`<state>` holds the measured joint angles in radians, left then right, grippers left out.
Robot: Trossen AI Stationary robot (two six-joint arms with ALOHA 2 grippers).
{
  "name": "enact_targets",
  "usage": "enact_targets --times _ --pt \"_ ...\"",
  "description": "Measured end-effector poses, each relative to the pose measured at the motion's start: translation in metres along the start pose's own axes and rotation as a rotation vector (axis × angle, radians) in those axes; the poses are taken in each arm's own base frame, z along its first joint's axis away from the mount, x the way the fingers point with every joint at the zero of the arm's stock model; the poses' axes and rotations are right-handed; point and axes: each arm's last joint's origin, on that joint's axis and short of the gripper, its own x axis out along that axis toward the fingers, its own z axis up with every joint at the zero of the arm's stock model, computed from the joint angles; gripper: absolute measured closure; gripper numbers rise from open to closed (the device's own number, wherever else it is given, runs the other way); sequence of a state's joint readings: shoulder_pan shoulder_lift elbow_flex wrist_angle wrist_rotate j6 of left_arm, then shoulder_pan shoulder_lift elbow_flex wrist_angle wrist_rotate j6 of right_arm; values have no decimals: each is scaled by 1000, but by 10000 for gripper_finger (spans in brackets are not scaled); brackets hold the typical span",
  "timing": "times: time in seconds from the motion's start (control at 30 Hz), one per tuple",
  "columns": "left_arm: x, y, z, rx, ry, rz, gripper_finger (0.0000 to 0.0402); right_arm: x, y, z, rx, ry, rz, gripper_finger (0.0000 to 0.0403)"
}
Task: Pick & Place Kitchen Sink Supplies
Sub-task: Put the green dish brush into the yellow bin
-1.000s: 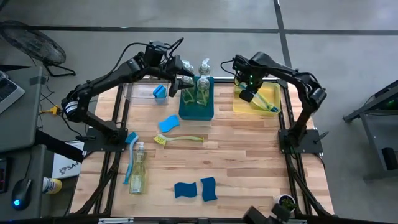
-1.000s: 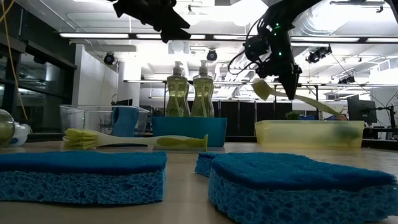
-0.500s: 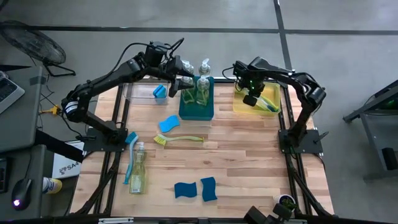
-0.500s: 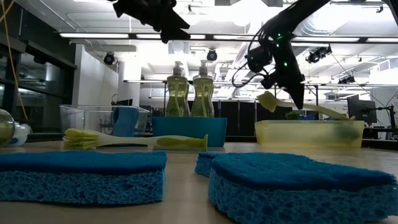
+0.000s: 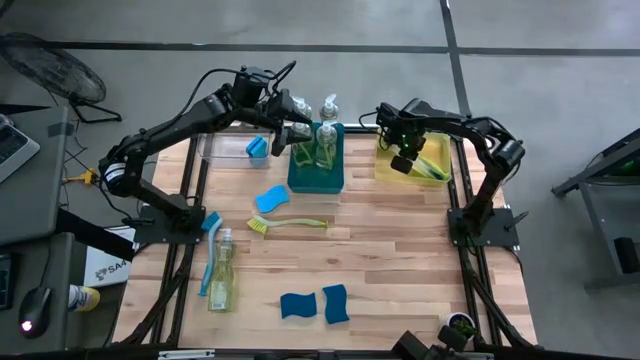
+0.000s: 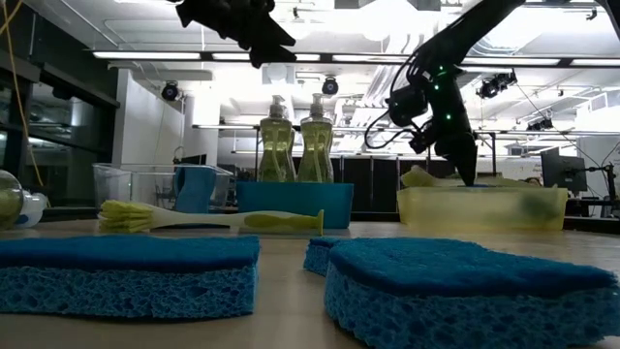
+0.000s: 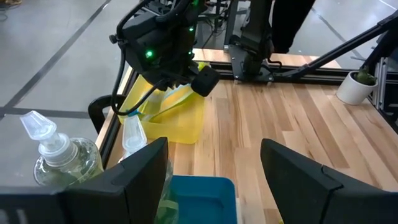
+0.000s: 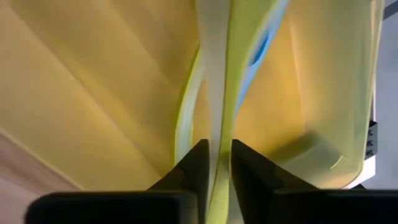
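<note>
The right gripper (image 5: 408, 160) pinches a lime-green dish brush (image 8: 217, 118) low inside the yellow bin (image 5: 437, 165), far right. The left gripper (image 5: 292, 128) hovers spread above the teal bin (image 5: 318, 178).

Two clear pump bottles of yellow-green soap (image 5: 318, 140) stand upright, side by side; a third soap bottle (image 5: 220, 272) lies flat near the table's left edge, a blue brush (image 5: 209, 250) alongside it; a lime-green brush (image 5: 286, 225) lies flat mid-table, bristles to the left; one blue wavy-edged sponge (image 5: 272, 199) just above it; two blue sponges (image 5: 315, 303) side by side at the front; another sponge (image 5: 257, 148) upright at the back left; a lime-green brush handle (image 8: 217, 93) slants down at the back right.
</note>
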<state>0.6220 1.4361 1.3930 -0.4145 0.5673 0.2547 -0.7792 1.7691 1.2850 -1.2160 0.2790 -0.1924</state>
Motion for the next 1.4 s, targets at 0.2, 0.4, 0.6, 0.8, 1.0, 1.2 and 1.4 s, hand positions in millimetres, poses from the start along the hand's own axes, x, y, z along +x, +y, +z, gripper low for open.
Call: enact_targets --times 0.2,0.4,0.6,0.8,1.0,1.2,1.4 --pt "0 0 0 -22 0 1 149 0 0 0 1 1 -4 287" --pt "0 0 0 -35 3 1 149 -6 -1 -3 46 -1 8 243" --pt "0 -1 -6 -79 53 -9 149 -34 -6 -6 99 -87 81 199" --pt "-1 -5 -17 -125 162 -30 149 -72 -12 -13 156 -248 186 182" --pt "-4 -10 -28 -176 270 -60 149 -105 -12 -31 183 -404 241 181" --pt "1 -29 -35 -157 404 -73 149 -129 0 -51 174 -510 239 183" --pt "11 -56 -36 -99 499 -79 149 -149 22 -66 153 -592 235 184"
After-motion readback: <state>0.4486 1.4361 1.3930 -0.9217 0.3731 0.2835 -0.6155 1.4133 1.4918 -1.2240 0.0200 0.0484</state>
